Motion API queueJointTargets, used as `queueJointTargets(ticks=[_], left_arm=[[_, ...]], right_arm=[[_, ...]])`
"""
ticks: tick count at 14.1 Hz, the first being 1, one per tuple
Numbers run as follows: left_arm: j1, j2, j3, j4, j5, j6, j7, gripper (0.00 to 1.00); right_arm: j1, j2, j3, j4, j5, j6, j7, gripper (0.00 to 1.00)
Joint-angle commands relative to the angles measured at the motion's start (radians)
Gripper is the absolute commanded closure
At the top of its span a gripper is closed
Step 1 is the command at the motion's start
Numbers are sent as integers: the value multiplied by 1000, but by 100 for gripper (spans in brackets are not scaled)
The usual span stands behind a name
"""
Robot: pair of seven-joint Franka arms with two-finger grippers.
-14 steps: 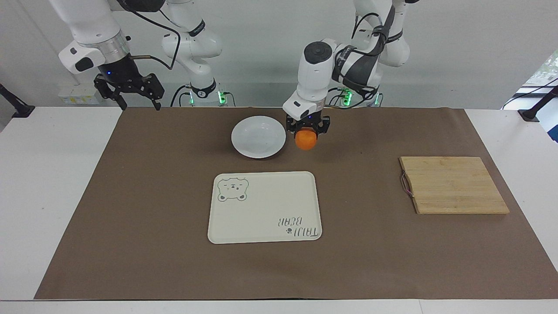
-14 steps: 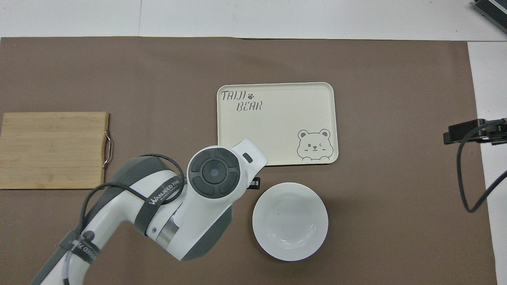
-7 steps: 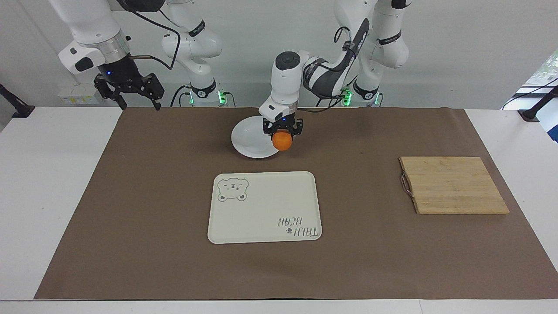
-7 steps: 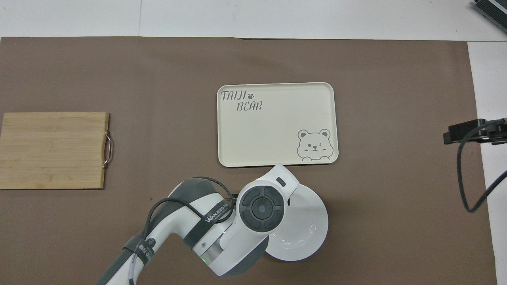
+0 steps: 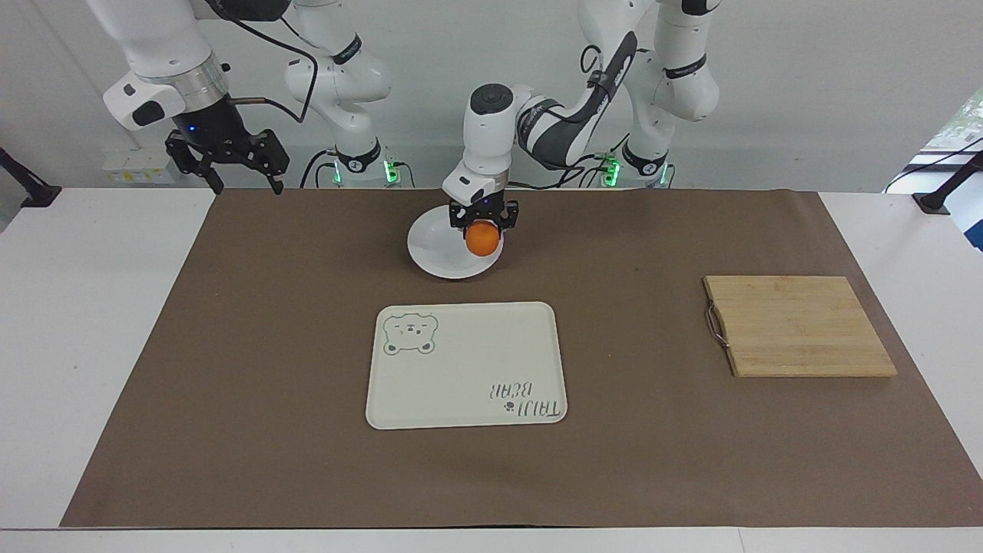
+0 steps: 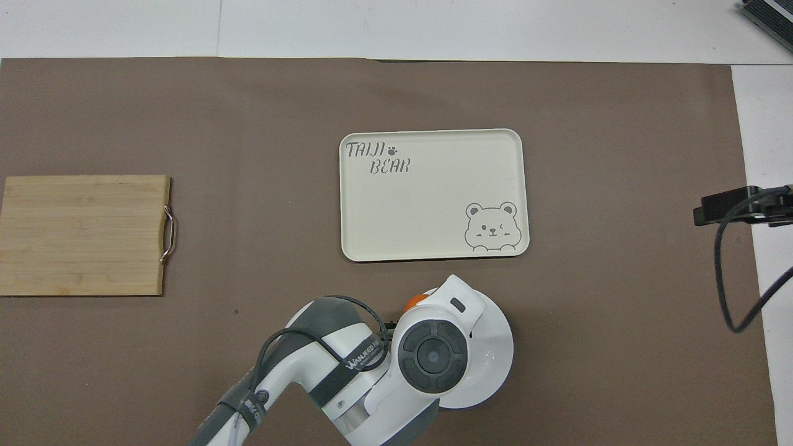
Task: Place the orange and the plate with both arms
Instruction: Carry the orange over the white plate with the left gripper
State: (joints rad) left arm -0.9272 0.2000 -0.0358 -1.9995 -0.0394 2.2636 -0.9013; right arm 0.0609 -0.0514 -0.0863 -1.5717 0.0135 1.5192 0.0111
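Glossy white round plate (image 5: 441, 250), near the robots, looks rigid, slick and breakable; take it by the raised rim. Left gripper (image 5: 482, 223) hangs over it, clamped on the small, firm-looking orange (image 5: 482, 240). Right gripper (image 5: 242, 180) waits, seemingly spread.

The cream tray (image 6: 433, 195) reads "TAIJI BEAR" with a paw print, in one corner. A band on the left arm (image 6: 347, 371) reads "WANJEED", further letters unreadable.
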Motion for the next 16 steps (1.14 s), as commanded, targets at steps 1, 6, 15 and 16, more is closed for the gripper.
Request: queueJointTargets(ticks=[1,6,15,16], left_arm=[[-82,79,19,-24,-11,103,-89,100],[-81,85,22,-10,-10,128,-177,0],[161,-105,30,79,-8,-134,-27,0],[209,-117,31,106,-8,-183,26,0]], right_arm=[[-9,12,3,19,-4,-16,-16,0],[-9,12,3,21,-4,-16,-16,0],[-6,7,8,19,-4,-33,-20,0],[0,7,10,19,-3,-28,-20,0]])
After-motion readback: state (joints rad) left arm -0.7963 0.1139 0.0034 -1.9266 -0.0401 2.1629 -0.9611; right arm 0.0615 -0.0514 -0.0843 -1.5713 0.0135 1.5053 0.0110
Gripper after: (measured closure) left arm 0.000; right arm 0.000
